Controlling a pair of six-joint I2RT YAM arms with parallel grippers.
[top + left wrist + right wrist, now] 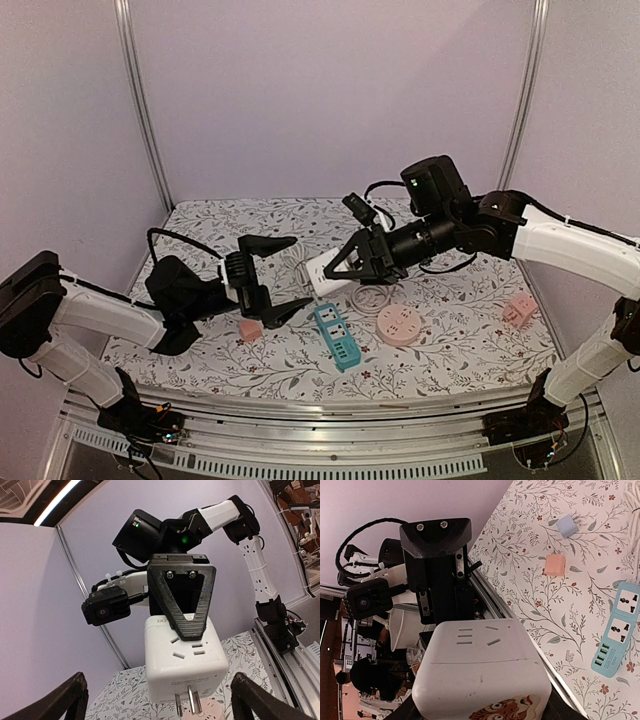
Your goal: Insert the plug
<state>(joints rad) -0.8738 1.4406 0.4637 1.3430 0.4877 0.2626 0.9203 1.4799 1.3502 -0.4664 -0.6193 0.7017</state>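
My right gripper [345,265] is shut on a white cube plug adapter [322,272] and holds it above the table. In the left wrist view the adapter [182,652] shows its socket faces, and its metal prongs [189,700] point down. One black right finger [182,600] lies across its top face. My left gripper [297,272] is open and empty, its fingers [60,702] wide on either side of the adapter without touching it. A teal power strip [338,336] lies flat below; it also shows in the right wrist view [617,630].
A round pink socket [399,325] and a coiled white cable [368,298] lie right of the strip. A small pink cube [250,329] sits near the left gripper, a pink adapter [519,310] at far right. A blue cube [566,526] lies beyond the pink cube [554,565].
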